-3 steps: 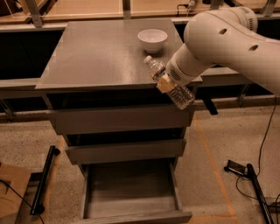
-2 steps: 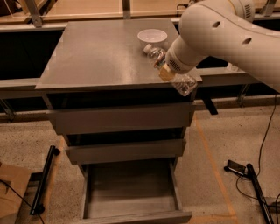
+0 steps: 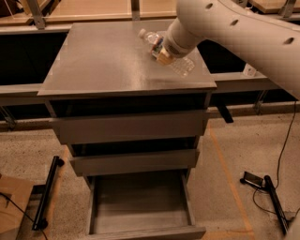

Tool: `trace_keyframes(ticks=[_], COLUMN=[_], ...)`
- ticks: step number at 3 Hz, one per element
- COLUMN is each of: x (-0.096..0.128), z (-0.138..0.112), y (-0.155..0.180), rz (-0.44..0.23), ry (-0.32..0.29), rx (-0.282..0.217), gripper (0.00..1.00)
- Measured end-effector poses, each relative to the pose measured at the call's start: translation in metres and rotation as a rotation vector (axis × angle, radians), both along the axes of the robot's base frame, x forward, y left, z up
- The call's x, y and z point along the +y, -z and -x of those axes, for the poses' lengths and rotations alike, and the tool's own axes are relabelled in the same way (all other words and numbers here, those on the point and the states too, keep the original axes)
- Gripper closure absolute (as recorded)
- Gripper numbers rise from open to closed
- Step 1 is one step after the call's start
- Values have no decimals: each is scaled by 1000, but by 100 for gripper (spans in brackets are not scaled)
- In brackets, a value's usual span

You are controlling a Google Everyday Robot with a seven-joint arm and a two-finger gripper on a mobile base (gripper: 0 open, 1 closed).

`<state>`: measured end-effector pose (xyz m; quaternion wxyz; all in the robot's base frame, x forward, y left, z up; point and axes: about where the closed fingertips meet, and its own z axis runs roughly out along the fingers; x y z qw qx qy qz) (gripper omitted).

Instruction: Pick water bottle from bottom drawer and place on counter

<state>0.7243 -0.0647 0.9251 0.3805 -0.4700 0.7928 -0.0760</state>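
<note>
My gripper (image 3: 161,52) is opening at the water bottle (image 3: 180,66), a clear ribbed plastic bottle. The bottle lies tilted, with its cap toward the upper left and its base toward the lower right. Gripper and bottle are over the right rear part of the counter (image 3: 103,61), the grey top of the cabinet. I cannot tell if the bottle touches the top. The bottom drawer (image 3: 140,206) is pulled out and shows a bare grey tray. My white arm comes in from the upper right.
The two upper grey drawers (image 3: 129,129) are slightly ajar. Tan wooden tabletops (image 3: 89,9) lie behind the cabinet. A black bar (image 3: 47,194) lies on the floor at the left, and cables and a black device (image 3: 262,185) at the right.
My gripper has carried the bottle from the counter's front right edge back and left over the counter top. The white bowl seen earlier is now hidden behind my arm.
</note>
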Motion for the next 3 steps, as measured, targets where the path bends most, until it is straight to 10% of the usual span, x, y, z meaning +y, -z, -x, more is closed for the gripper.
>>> trace_keyframes(ticks=[3], x=[89], z=[-79], y=[51], rz=[-139], ry=[-200], rx=[92], gripper=[13])
